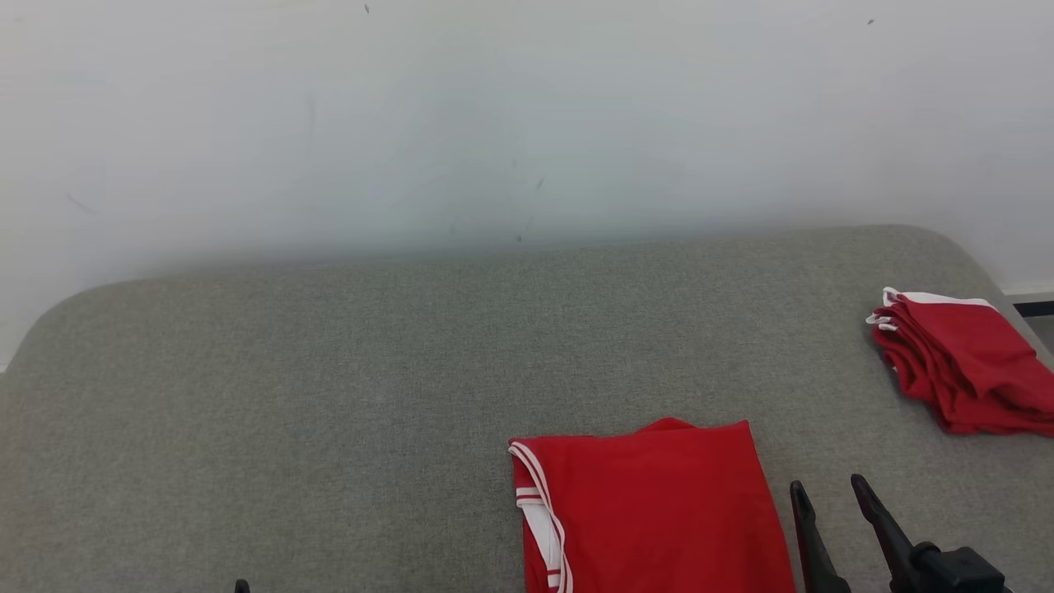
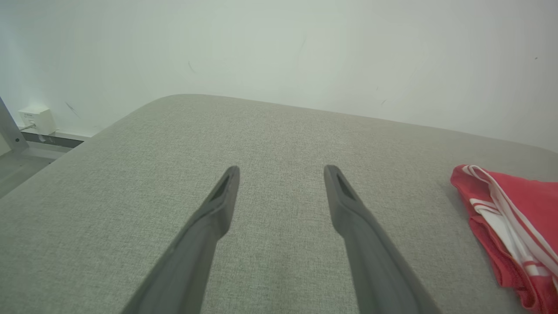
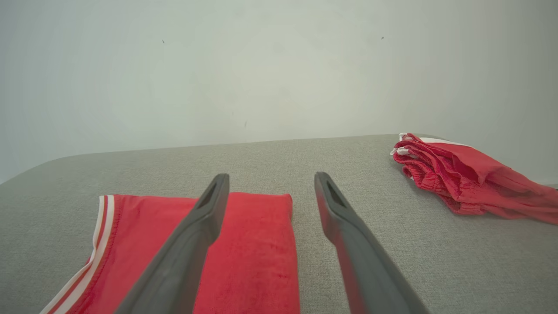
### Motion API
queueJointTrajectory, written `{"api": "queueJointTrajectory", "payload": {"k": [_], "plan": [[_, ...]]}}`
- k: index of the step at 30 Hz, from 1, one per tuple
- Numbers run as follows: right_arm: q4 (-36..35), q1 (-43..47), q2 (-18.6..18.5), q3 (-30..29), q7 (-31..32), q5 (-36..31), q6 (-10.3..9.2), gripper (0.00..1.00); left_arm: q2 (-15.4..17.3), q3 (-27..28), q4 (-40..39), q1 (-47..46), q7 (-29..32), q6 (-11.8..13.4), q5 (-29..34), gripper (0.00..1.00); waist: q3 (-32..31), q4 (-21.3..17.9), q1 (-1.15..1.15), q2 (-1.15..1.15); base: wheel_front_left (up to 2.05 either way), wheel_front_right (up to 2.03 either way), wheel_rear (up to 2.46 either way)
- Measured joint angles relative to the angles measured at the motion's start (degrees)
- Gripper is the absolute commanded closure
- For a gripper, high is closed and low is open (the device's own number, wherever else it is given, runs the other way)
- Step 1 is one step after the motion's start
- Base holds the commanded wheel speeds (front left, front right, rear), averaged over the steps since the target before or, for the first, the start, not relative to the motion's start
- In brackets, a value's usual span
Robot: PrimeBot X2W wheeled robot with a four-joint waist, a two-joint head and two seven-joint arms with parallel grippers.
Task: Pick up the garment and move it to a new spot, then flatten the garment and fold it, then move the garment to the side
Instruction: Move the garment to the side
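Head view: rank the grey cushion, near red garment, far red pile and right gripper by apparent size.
1. grey cushion
2. near red garment, cropped
3. far red pile, farther off, so true size unsure
4. right gripper, partly cropped

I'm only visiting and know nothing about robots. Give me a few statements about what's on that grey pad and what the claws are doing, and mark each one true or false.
1. The left claw is open above bare grey surface. True.
2. The right claw grips the folded red garment. False: it is open and holds nothing, just to the right of the garment.
3. A heap of red cloth lies apart from the folded garment, toward the surface's right edge. True.
4. The folded garment's trim is blue. False: its edge has white stripes.
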Motion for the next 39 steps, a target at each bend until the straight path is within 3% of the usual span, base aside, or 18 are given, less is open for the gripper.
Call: {"api": "queueJointTrajectory", "payload": {"k": [4, 7, 19, 23, 32, 39], "plan": [[1.6, -0.5, -0.5, -0.3, 0.8, 0.3, -0.01, 0.0, 0.0, 0.0, 0.0, 0.0, 0.0, 0.0, -0.1, 0.0, 0.2, 0.1, 0.0, 0.0, 0.0, 0.0, 0.0], [2.6, -1.5, -0.9, -0.9, 5.4, 0.5, 0.0, 0.0, 0.0, 0.0, -0.1, 0.0, 0.0, 0.0, -0.2, 0.0, 0.4, 0.2, 0.0, 0.0, 0.0, 0.0, 0.0], [-3.3, -5.5, -1.8, -4.1, 39.7, 2.4, 0.0, 0.0, 0.0, -1.9, -0.1, -0.1, 0.0, 0.2, -0.5, 0.0, 1.4, 2.1, 0.01, 0.0, 0.0, 0.0, 0.0], [-4.8, -6.1, -1.6, -5.6, 47.4, 2.4, 0.0, 0.0, 0.0, -2.5, -0.2, -0.2, 0.0, 0.2, -0.5, 0.0, 2.1, 3.2, 0.0, 0.0, 0.0, 0.0, 0.0], [-3.0, -6.9, -0.8, -9.0, 55.6, 2.1, -0.01, 0.0, 0.0, -3.5, -0.5, -0.6, 0.0, 0.4, -0.7, 0.0, 3.7, 5.4, 0.0, 0.0, 0.0, 0.0, 0.0], [-2.6, -8.0, -0.5, -11.4, 57.3, 1.0, -0.01, 0.0, 0.0, -4.3, -0.5, -1.5, 0.0, 0.4, -0.8, 0.0, 5.9, 6.7, 0.01, 0.0, 0.0, 0.0, 0.0]]}}
